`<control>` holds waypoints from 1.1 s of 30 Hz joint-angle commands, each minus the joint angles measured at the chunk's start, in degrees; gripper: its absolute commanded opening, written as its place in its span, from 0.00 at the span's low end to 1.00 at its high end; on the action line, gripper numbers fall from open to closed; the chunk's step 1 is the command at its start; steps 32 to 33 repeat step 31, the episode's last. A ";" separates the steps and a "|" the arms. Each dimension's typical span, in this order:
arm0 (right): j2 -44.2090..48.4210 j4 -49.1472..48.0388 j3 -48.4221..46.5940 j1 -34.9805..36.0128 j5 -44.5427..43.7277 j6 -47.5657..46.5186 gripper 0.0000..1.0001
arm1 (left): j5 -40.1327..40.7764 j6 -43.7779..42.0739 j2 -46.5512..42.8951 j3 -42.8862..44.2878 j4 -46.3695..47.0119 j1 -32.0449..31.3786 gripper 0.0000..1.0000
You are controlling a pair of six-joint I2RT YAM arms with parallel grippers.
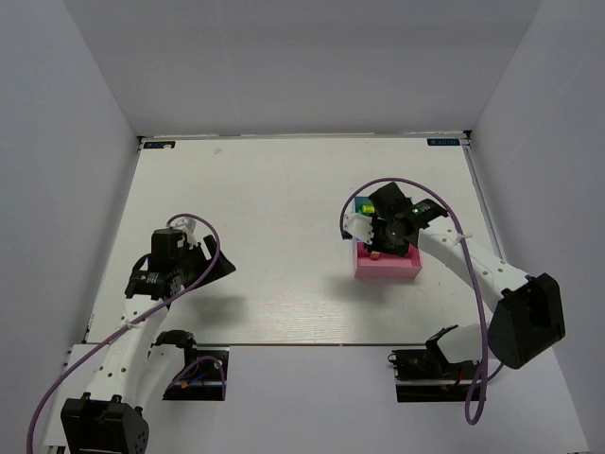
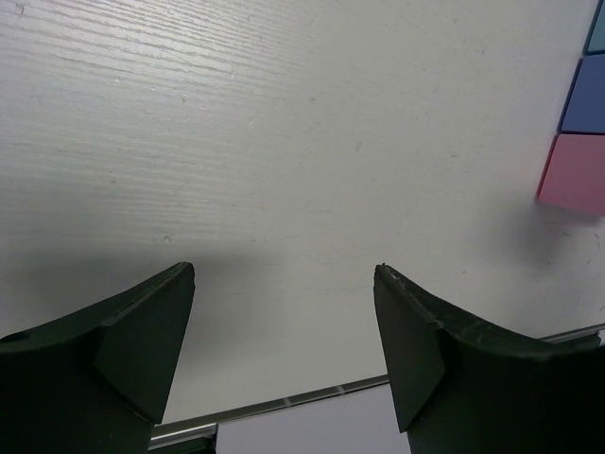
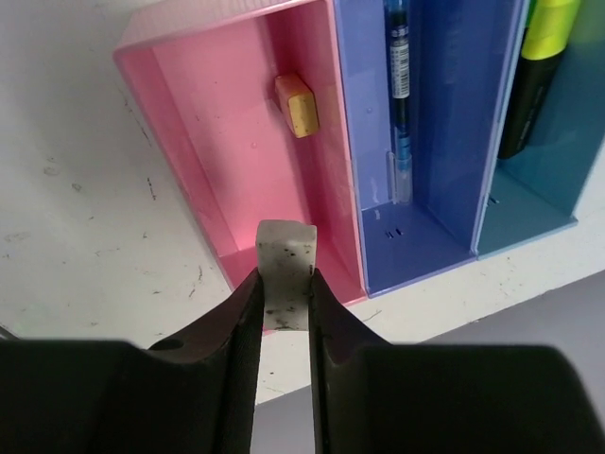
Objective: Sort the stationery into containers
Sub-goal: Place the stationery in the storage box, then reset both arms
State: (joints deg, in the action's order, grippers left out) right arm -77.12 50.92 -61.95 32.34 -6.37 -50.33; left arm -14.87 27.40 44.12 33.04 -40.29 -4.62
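**Gripping a pale eraser at the pink bin: state of both arms**

The right fingers [image 3: 241, 322] are closed on a grey-white eraser [image 3: 286, 251] and pinch it by its two sides. Its speckled end stands clear of the fingertips. In the right wrist view this eraser sits at the near end wall of the pink bin [image 3: 189, 113]; whether it touches the wall cannot be told.

A second, yellowish eraser [image 3: 298, 104] lies on the pink bin's floor, just beside the wall shared with the darker blue bin [image 3: 463, 142]. A blue pen [image 3: 400, 95] lies lengthwise in that middle bin. A yellow highlighter [image 3: 529, 95] lies in the light blue bin [image 3: 539, 203].

The left fingers [image 2: 142, 331] stand wide apart with nothing between them, over the white worktop [image 2: 284, 142]. They are well apart from the organiser [image 1: 388, 265], which shows only at the right edge of the left wrist view.
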 commanded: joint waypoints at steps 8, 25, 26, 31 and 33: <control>-2.33 -0.11 -0.27 -2.81 5.75 -2.41 0.40 | -0.68 -0.77 -0.26 -0.17 0.57 0.32 0.87; 15.32 -22.52 3.77 -6.41 -0.20 48.19 0.91 | -11.48 -4.02 -1.32 -1.75 5.40 0.05 0.14; 16.55 -22.61 3.77 -6.32 -1.79 48.83 0.91 | -11.67 -4.11 -1.23 -1.66 5.23 0.05 0.38; 23.41 -27.62 9.57 -6.59 -7.42 47.16 0.91 | -11.93 -4.81 0.09 -1.31 5.31 -0.30 1.00; 23.41 -27.62 9.57 -6.59 -7.42 47.16 0.91 | -11.93 -4.81 0.09 -1.31 5.31 -0.30 1.00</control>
